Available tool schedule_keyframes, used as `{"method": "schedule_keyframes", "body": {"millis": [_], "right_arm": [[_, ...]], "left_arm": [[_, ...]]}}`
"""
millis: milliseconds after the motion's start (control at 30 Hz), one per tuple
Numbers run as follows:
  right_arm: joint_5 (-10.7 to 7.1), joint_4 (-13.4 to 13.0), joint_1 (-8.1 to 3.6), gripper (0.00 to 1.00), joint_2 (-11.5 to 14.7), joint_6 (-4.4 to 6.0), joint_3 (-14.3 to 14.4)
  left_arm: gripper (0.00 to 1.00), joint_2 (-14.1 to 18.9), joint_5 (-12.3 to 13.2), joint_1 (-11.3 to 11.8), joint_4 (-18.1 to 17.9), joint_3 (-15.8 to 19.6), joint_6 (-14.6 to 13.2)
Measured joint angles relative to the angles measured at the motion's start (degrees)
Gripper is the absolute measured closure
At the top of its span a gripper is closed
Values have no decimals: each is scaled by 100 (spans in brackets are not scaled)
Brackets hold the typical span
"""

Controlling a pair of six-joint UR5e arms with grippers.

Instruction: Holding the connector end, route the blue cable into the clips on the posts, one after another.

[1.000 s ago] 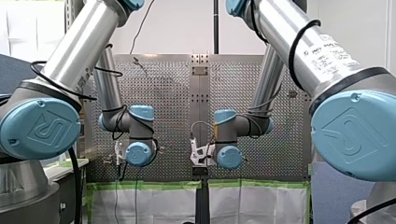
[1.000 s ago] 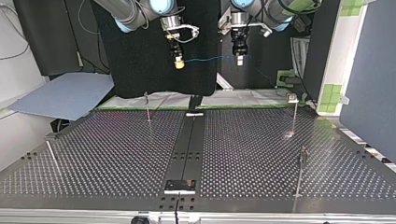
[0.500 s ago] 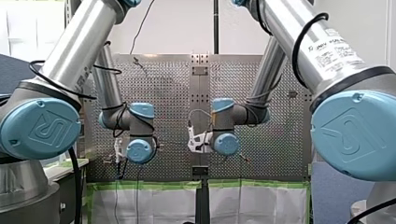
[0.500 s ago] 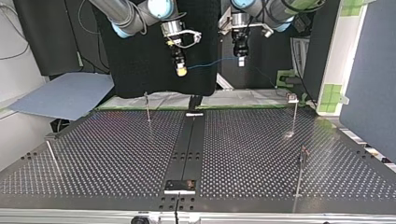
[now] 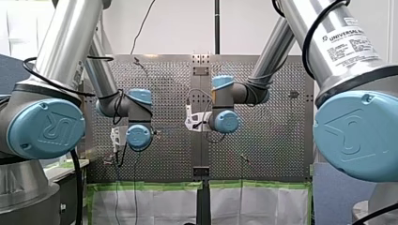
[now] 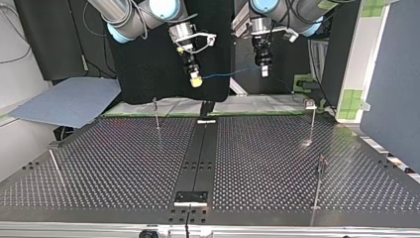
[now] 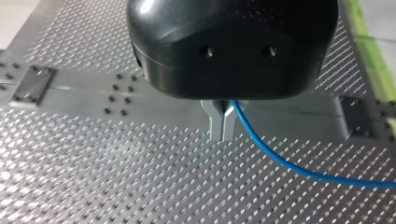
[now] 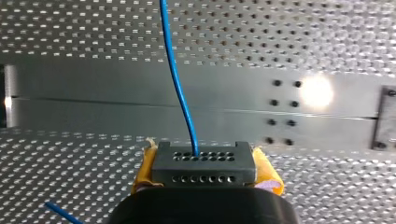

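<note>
In the top view the blue cable (image 6: 230,74) runs nearly level and crosswise beyond the table's (image 6: 124,163) far edge, from right tool (image 6: 196,80) to left tool (image 6: 264,71), well apart from the posts (image 6: 156,113). In the left wrist view, metal fingers (image 7: 217,123) are pinched together on the cable. In the right wrist view, yellow pads (image 8: 268,173) clamp the connector (image 8: 204,163), and the cable points straight ahead. Let it sag and you may miss a clip (image 6: 310,104).

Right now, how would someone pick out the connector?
Follow my right arm, at the top view's left, down to its jaws. Clamped between their yellow pads sits the connector: a dark grey block with rows of holes, the blue cable leaving its face.
</note>
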State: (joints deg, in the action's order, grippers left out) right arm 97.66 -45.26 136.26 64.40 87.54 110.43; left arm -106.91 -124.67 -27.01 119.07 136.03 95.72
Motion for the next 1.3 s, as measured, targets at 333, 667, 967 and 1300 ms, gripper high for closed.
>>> {"method": "schedule_keyframes", "body": {"millis": [333, 667, 967, 1300], "right_arm": [[-41, 615, -2, 100, 497, -35, -394], [-326, 833, -32, 100, 527, 24, -587], [-522, 951, -14, 100, 340, 87, -943], [-523, 1379, 95, 100, 228, 20, -1526]], "left_arm": [[100, 572, -164, 155, 571, -388, 116], [100, 1147, -184, 287, 1145, -616, 185], [100, 1695, -220, 470, 1692, -893, 268], [100, 2223, -77, 667, 2223, -1189, 238]]}}
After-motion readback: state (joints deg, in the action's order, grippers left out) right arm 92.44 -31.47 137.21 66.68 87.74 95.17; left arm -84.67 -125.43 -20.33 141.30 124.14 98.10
